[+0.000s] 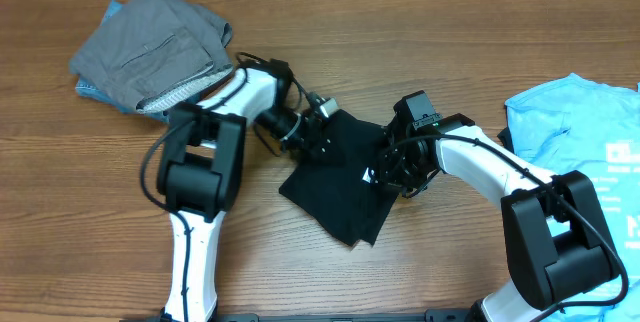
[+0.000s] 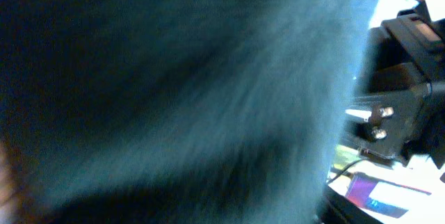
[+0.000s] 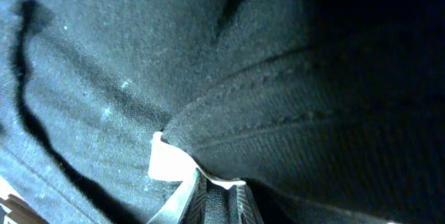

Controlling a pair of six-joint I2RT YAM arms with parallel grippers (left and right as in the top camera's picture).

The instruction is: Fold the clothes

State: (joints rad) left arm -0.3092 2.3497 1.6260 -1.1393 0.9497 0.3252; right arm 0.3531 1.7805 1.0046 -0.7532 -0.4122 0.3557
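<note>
Clothes in work: one black shirt, which lay mid-table between my two grippers. In both wrist views its cloth filled most of the frame, hard against the lens. The right view showed the collar seam and the white label low in the frame. My right fingertips showed at the bottom of their view, a little apart; no finger of my left gripper showed clearly in either view, so I could not tell how far that pair stood apart, or whether either pair had cloth in hold. From overhead, my left gripper met the shirt's far-left edge and my right gripper met its right corner, both equally near. The shirt formed a rough square set cornerwise, with no marked long axis. Farther out lay a grey piece, far left, and a blue tee, far right.
</note>
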